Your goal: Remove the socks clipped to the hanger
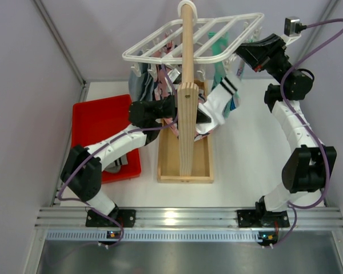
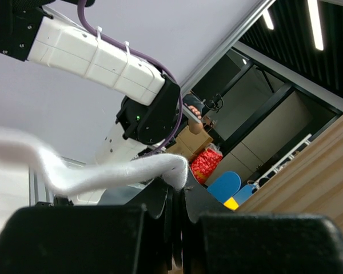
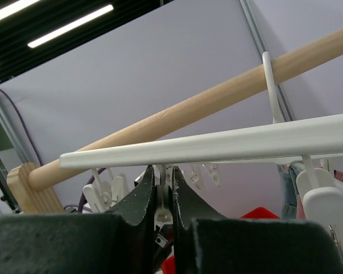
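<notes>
The white hanger [image 1: 160, 54] hangs from the wooden post's rod with socks clipped under it. Among them are a teal sock [image 1: 219, 45], a grey one [image 1: 138, 85] and a white sock with black stripe bands [image 1: 226, 94]. My left gripper [image 1: 207, 118] is right of the post, shut on the lower end of that white sock [image 2: 131, 171]; the wrist view shows its left gripper [image 2: 180, 185] pinching the fabric. At the hanger's right edge, my right gripper [image 1: 240, 56] is shut on a white clip [image 3: 163, 202] just under the hanger bar [image 3: 228, 145], above the striped sock.
The tall wooden post [image 1: 187, 97] stands in its box base [image 1: 184, 160] between the arms, its rod [image 3: 188, 105] running over the hanger. A red tray [image 1: 100, 123] holding dark cloth lies under the left arm. Side walls close in on both sides.
</notes>
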### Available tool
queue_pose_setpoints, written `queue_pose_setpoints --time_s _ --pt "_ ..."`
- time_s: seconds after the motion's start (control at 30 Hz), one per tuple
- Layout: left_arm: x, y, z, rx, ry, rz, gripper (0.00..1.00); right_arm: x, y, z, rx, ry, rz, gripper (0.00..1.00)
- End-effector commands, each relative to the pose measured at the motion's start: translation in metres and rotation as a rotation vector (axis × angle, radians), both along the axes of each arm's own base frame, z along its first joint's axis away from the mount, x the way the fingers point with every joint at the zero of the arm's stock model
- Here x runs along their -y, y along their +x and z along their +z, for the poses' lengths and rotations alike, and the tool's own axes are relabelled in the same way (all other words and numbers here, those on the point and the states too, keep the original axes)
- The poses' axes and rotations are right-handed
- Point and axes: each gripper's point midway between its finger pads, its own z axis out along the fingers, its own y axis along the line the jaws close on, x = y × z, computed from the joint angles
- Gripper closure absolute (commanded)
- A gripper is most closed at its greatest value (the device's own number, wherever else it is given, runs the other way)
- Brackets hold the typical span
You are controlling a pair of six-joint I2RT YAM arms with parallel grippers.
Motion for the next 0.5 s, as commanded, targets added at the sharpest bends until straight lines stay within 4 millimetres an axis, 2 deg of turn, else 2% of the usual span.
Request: queue_pose_setpoints --time_s 0.0,0.07,0.23,0.27,0.3,0.33,0.37,0.47 --pt "-0.005 -0.025 0.008 0.097 -0.043 -0.061 1.00 -0.005 -0.021 0.020 0.127 -0.005 0.005 1.00" --pt "-0.005 -0.026 0.007 0.095 -0.039 -0.064 1.00 -0.005 -0.020 0.020 0.122 -0.007 -0.004 1.00" --pt "-0.003 -0.022 -0.015 0.071 0.003 -0.062 1.00 -0.005 -0.015 0.014 0.090 -0.020 -0.028 1.00" --pt "-0.004 -0.021 -0.019 0.076 0.008 -0.054 1.00 -0.005 -0.016 0.014 0.089 -0.024 -0.031 0.96" --pt "-0.009 -0.019 -0.020 0.089 0.006 -0.035 1.00 -0.005 -0.013 0.010 0.075 -0.030 -0.035 0.89" --pt "-0.011 -0.016 -0.034 0.075 0.023 -0.015 1.00 -0.006 -0.009 0.005 0.052 -0.046 -0.044 0.77" --pt "-0.015 -0.013 -0.038 0.072 0.029 0.005 1.00 -0.007 -0.010 0.000 0.038 -0.055 -0.050 0.59" --pt "-0.027 0.000 -0.064 0.061 0.081 0.081 1.00 -0.007 -0.004 -0.014 -0.014 -0.099 -0.102 0.42"
